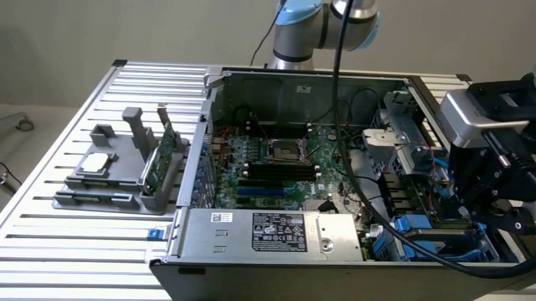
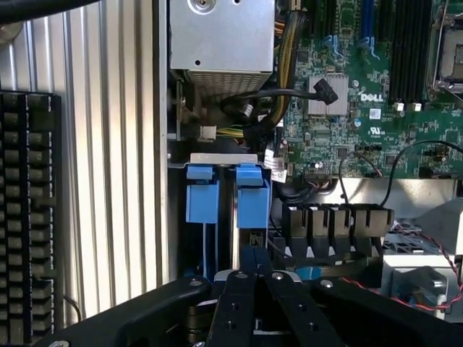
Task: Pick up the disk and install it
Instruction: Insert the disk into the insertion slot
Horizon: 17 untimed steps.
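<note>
The disk (image 2: 253, 199) stands on edge in the drive bay of the open computer case (image 1: 219, 94), showing mainly its blue bracket end. A second blue bracket (image 2: 202, 196) sits in the slot beside it. My gripper (image 2: 255, 253) is right at the disk's blue end, with its two black fingers pressed together and nothing visible between them. In the exterior view the gripper (image 1: 463, 213) hangs over the case's corner on the exterior view's right, above the blue bracket parts (image 1: 413, 227). The disk's label face is hidden.
A grey holder (image 1: 100, 188) on the slatted table (image 1: 50, 251) carries a green circuit card (image 1: 159, 164) and a small silver chip (image 1: 94, 163). The power supply (image 1: 268, 232), the motherboard (image 2: 376, 108) and loose cables crowd the bay. A black keyboard (image 2: 29, 217) lies beside the case.
</note>
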Each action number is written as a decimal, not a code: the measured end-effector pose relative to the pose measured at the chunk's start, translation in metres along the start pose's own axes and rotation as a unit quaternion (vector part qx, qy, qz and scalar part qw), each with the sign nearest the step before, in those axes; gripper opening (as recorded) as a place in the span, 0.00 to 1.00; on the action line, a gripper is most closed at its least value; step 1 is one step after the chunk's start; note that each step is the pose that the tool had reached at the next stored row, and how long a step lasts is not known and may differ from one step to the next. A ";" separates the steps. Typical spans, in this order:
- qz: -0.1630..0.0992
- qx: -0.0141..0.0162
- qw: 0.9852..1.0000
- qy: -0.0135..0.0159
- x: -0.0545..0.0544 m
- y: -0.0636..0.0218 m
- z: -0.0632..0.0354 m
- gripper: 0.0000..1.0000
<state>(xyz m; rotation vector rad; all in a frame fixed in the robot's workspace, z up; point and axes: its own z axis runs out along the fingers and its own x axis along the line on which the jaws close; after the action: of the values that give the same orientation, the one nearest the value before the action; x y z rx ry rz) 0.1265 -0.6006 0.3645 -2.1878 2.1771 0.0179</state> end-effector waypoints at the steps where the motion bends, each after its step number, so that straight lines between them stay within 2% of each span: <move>1: 0.000 0.000 1.000 0.000 0.000 -0.0005 0.0018 0.11; 10: 0.000 0.000 1.000 0.000 -0.004 -0.0032 0.0184 0.11; 17: 0.000 0.000 1.000 0.002 -0.004 -0.0029 0.0312 0.11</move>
<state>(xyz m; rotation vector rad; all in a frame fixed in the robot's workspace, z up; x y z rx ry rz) 0.1303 -0.5955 0.3336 -2.1894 2.1787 0.0144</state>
